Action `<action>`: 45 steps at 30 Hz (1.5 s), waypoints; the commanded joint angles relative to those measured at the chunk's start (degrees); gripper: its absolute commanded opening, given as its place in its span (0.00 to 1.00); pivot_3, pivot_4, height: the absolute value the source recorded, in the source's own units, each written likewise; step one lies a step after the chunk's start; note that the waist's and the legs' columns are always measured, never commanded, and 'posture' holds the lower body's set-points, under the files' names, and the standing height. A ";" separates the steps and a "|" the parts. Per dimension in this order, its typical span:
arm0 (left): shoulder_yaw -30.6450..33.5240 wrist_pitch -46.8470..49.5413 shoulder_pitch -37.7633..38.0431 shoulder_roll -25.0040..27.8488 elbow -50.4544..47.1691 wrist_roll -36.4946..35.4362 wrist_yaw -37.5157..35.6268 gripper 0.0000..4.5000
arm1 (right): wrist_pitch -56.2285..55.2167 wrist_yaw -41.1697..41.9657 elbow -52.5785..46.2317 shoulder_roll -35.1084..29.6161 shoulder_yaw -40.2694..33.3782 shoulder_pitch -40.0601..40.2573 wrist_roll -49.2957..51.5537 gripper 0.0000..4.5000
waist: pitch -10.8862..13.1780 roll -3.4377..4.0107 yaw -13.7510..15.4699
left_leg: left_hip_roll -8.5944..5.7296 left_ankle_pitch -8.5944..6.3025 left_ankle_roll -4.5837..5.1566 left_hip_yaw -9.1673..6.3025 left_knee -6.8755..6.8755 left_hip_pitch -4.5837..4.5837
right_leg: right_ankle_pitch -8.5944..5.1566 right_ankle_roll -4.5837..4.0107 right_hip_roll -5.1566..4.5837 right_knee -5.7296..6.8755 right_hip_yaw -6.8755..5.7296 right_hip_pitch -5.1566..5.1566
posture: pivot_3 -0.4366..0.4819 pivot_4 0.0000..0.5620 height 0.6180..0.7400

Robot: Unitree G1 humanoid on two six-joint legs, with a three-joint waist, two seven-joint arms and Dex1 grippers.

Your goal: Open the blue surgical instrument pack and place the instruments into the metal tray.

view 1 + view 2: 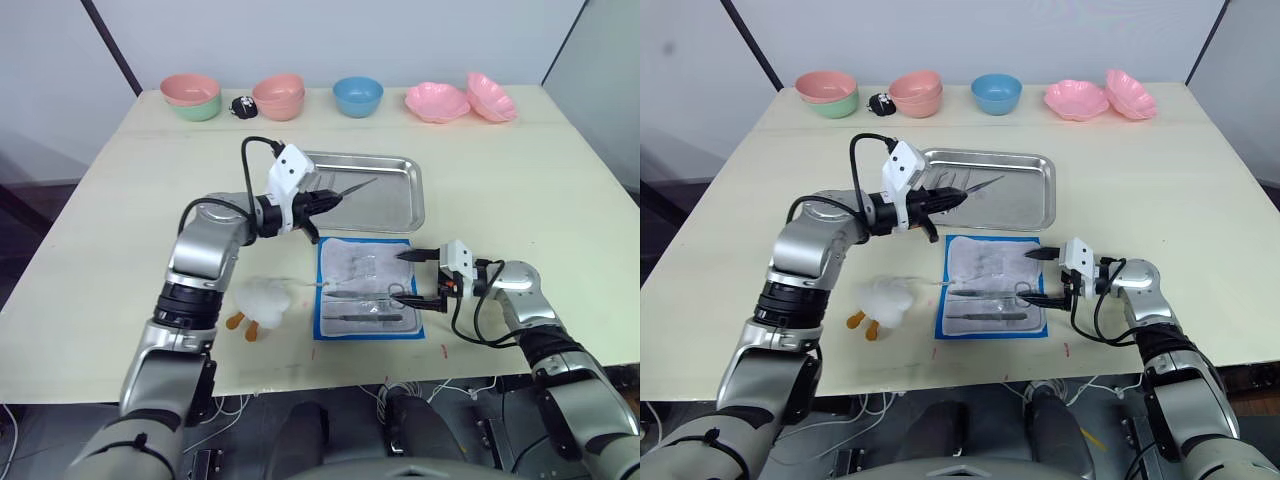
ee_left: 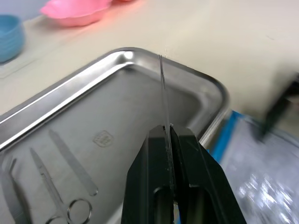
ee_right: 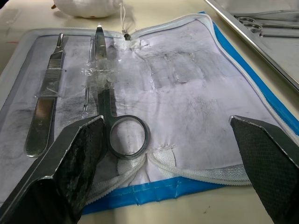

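On the table (image 1: 90, 260), near the front edge and left of the pack, lies a white plush toy (image 1: 262, 300); it is not part of the task.

The left gripper (image 1: 334, 197) hangs over the left part of the tray (image 1: 412, 200). Its fingers (image 2: 196, 163) are clenched on one thin instrument (image 1: 358, 186), which sticks out beyond the tips and points across the tray. The wrist view shows that the tray already holds three instruments (image 2: 56, 182): ring-handled scissors or forceps and slim straight tools, lying flat on the bottom. So, as I judge it, this piece is about to be released into the tray.

The pack (image 1: 366, 288) lies open and flat just in front of the tray, towards the front edge of the table, the white lining up and the blue border around it. On the lining there are left a scalpel-like handle (image 3: 42, 112), a thin probe (image 3: 88, 79) and a ring-handled tool (image 3: 112, 116), some held under clear tape.

The right gripper (image 1: 420, 277) is at the right edge of the pack, low over the lining. Its fingers (image 3: 70, 158) are spread wide and grasp nothing; the ring handle lies between them.

The opening is done, and the moving looks about half done: three pieces in the tray, one on the way, about three left.
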 commanded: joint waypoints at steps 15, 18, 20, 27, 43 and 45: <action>2.21 4.69 -7.06 -17.90 9.29 7.55 32.16 0.00 | 1.01 -0.37 4.13 0.53 4.50 3.05 -5.95 1.00 | 0.00 -0.02 -0.02 | -0.06 0.00 -0.02 0.01 0.00 0.03 | 0.01 0.01 -0.03 -0.01 -0.02 0.06 | 0.48 0.27 1.00; 3.56 5.00 -8.14 -19.62 11.56 7.03 34.31 0.00 | 1.03 -0.37 4.14 0.56 4.46 2.94 -5.91 1.00 | 0.00 -0.02 -0.03 | -0.06 0.00 -0.03 0.00 0.00 0.03 | 0.01 0.01 -0.02 -0.01 -0.04 0.06 | 0.48 0.27 1.00; 4.25 4.62 -8.69 -20.26 12.99 7.25 35.88 0.00 | 1.10 -0.32 4.04 0.57 4.45 2.89 -5.86 1.00 | 0.00 -0.02 -0.03 | -0.07 0.00 -0.03 0.01 0.00 0.03 | 0.01 0.02 -0.02 -0.02 -0.04 0.06 | 0.48 0.27 1.00; 6.31 2.86 -9.88 -22.58 18.75 7.33 40.85 0.00 | 1.13 -0.24 4.17 0.51 4.47 2.69 -5.92 1.00 | 0.00 -0.03 -0.01 | -0.07 0.00 -0.04 0.00 0.00 0.03 | 0.01 0.02 -0.02 -0.02 -0.05 0.06 | 0.48 0.27 1.00; 6.75 0.19 -9.35 -22.57 25.14 7.40 42.21 0.00 | 1.04 -0.51 3.86 0.39 4.42 3.16 -5.96 1.00 | 0.00 -0.03 -0.04 | -0.08 -0.01 -0.08 0.00 0.00 0.03 | 0.01 0.02 -0.01 -0.02 -0.06 0.06 | 0.48 0.27 1.00; 7.09 -0.11 -9.40 -22.57 25.56 7.26 42.51 0.00 | 1.03 -0.52 3.88 0.32 4.38 3.04 -5.96 1.00 | 0.00 -0.03 -0.04 | -0.08 -0.01 -0.08 0.00 0.00 0.03 | 0.01 0.02 -0.01 -0.03 -0.06 0.06 | 0.48 0.27 1.00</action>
